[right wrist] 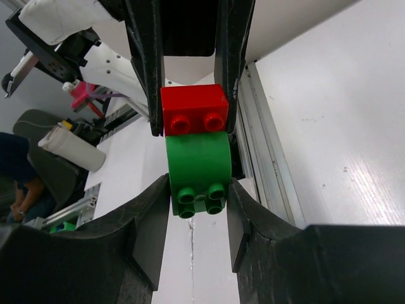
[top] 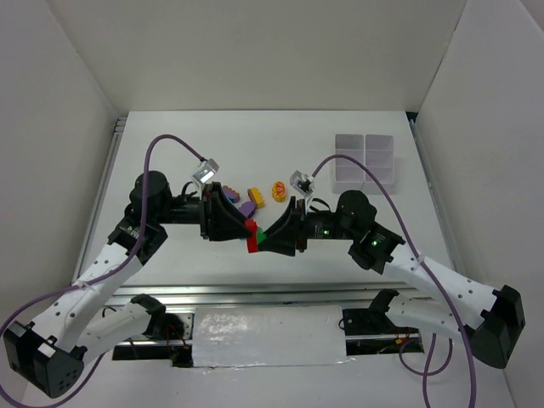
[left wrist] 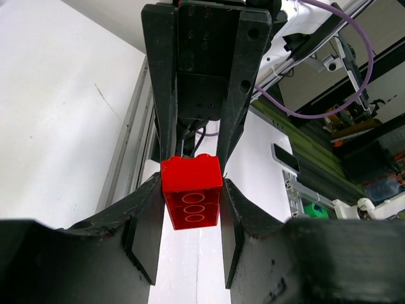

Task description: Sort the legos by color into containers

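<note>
A red brick and a green rounded brick are stuck together, held above the table between both grippers. My left gripper is shut on the red brick. My right gripper is shut on the green brick, and the red brick sits on its far end. In the left wrist view the green brick is hidden behind the red one. The translucent organiser tray stands at the far right. Purple bricks, a yellow brick and a yellow-and-red round piece lie behind the grippers.
White walls enclose the table on the left, back and right. A metal rail runs along the near edge above the arm bases. Purple cables loop over both arms.
</note>
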Robot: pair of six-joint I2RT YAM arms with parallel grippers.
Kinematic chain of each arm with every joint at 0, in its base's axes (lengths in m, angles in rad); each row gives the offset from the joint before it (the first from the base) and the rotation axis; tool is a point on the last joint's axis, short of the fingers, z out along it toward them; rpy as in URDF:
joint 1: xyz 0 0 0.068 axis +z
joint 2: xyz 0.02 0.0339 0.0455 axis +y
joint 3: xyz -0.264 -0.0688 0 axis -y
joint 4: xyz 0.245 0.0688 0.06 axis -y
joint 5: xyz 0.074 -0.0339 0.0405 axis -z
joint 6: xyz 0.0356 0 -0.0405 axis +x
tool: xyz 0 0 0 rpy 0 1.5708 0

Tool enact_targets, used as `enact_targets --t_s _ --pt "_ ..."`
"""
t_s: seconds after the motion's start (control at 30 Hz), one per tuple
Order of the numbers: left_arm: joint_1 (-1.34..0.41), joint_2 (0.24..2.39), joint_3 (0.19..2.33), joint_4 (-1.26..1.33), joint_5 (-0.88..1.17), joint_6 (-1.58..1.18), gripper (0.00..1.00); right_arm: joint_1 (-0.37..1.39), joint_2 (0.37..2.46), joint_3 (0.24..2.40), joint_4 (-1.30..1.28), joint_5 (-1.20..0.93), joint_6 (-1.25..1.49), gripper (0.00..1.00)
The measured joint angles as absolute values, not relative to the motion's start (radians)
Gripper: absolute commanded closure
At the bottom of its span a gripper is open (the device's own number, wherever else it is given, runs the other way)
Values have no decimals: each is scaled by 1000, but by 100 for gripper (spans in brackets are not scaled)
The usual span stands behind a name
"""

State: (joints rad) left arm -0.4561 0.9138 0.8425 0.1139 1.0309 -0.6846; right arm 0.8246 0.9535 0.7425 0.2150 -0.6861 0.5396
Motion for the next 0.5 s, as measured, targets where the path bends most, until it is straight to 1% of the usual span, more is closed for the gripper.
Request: enact_targets --t_s 0.3,0.5 --pt "-449 918 843 86 1028 -658 100 707 855 699 222 -753 490 100" --pt "-420 913 843 80 1019 -661 100 695 880 681 266 -820 498 100"
